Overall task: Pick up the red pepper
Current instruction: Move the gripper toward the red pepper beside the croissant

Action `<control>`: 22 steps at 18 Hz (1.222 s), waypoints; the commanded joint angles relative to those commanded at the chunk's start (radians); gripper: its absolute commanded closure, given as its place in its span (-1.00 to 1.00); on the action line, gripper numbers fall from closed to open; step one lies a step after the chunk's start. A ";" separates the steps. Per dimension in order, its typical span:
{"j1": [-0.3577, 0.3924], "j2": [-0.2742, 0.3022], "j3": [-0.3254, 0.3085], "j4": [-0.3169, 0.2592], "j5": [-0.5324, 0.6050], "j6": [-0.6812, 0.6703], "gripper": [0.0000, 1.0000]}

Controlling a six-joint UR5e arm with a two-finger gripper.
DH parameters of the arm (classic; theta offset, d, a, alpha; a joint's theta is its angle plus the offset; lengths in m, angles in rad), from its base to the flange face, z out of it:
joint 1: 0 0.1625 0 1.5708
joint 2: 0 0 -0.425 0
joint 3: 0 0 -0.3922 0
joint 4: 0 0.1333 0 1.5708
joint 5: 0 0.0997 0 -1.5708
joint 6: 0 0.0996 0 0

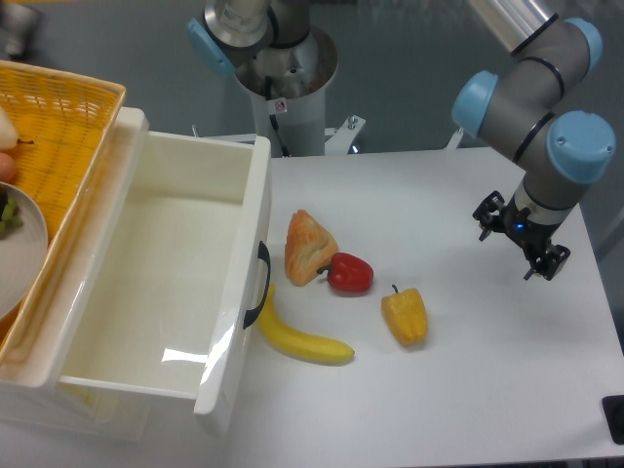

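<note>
- Nothing picked yet: pepper (350, 274) sits on the table (468, 390), touching the pastry (308, 248).
- My gripper (524, 243) hangs well off to the side, nothing in it; can't tell if it's spread.
- Still need approach, grab, lift.

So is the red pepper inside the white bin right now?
No, the red pepper lies on the table outside the white bin, right beside the tan pastry.

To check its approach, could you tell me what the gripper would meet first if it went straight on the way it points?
Likely bare table: the gripper seems to point down, right of the red pepper.
</note>
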 joint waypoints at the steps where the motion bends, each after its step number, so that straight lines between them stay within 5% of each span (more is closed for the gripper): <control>1: 0.002 0.000 0.000 0.000 0.000 0.000 -1.00; 13: -0.061 -0.009 -0.018 0.002 0.002 -0.181 -1.00; 22: -0.158 0.003 -0.074 0.006 0.005 -0.580 -1.00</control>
